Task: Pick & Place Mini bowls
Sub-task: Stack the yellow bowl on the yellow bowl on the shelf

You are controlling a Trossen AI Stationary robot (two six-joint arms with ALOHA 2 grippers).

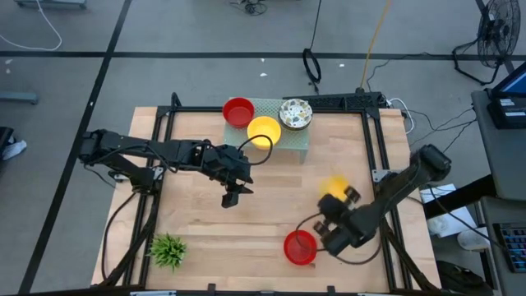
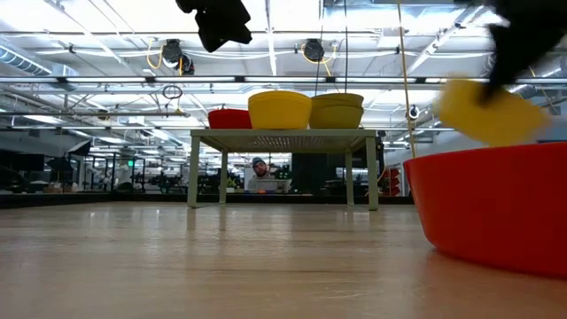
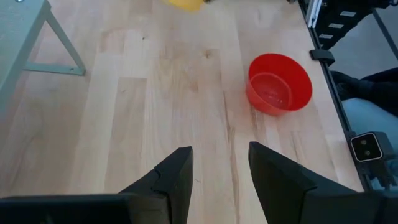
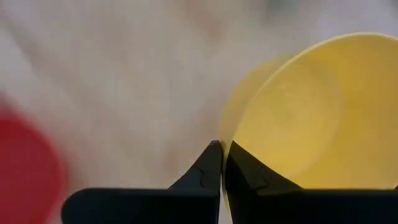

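A red bowl [image 1: 238,110], a yellow bowl [image 1: 264,131] and a whitish patterned bowl [image 1: 295,114] stand on the pale green mesh stand [image 1: 297,141] at the table's far side. Another red bowl [image 1: 300,247] rests on the table near the front edge; it also shows in the left wrist view [image 3: 279,84]. My right gripper [image 1: 339,197] is shut on a yellow bowl [image 1: 334,186], blurred, above the table right of centre. My left gripper [image 1: 231,197] is open and empty above the table's middle. My right gripper pinches the yellow bowl's rim [image 4: 231,147] between its two fingers, one finger inside the bowl and one outside. The bowl is lifted clear of the table and tilted, as the low view [image 2: 489,111] shows.
A small green spiky plant [image 1: 168,249] stands at the front left corner. A black frame [image 1: 374,140] borders the table. Bare wood lies between the stand and the front red bowl. A person sits in the room far behind the stand [image 2: 259,174].
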